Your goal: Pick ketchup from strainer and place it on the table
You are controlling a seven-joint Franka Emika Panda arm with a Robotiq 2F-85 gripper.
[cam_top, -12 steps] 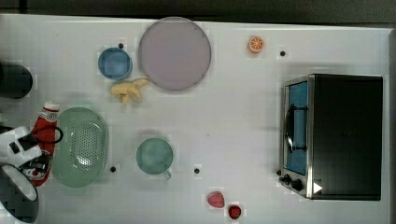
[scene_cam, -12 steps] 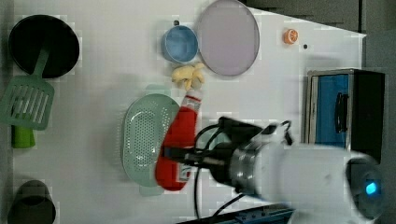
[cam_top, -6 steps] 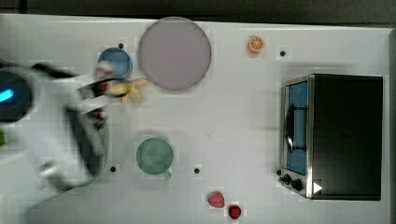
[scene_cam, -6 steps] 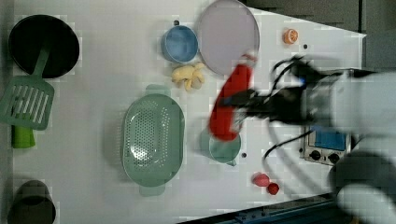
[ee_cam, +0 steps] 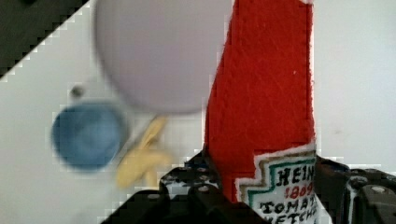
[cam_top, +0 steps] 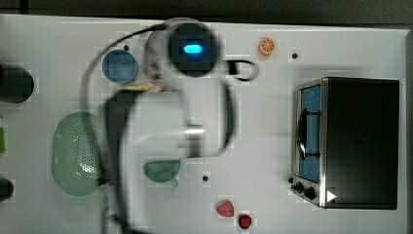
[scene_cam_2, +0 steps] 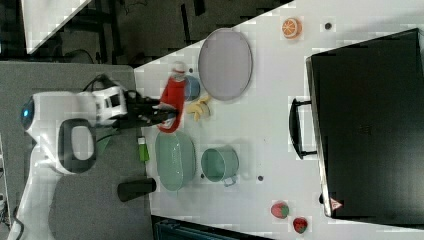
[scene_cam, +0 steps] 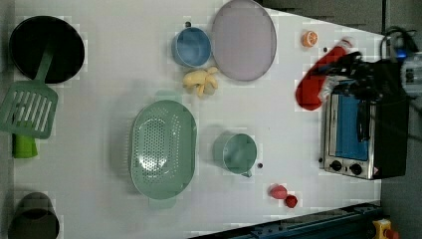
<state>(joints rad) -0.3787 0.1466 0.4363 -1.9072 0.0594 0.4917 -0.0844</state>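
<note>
The fingers (ee_cam: pixel 271 196) are clamped on the ketchup bottle (ee_cam: pixel 266 93), its long axis pointing away from them, above the desk (ee_cam: pixel 359 70).

The blurred robot arm (cam_top: pixel 185 97) spreads over the table (cam_top: pixel 263 117), partly covering the strainer (cam_top: pixel 75 153).

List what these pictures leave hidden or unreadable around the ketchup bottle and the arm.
- Top view: the blurred arm covers the round lilac plate, the red ketchup bottle and one side of the pale green oval strainer.
- Wrist view: the red ketchup bottle is cut off by the frame's edges; its label's lowest line is unreadable.
- Left view: the hand is a dark smear, fingers indistinct.
</note>
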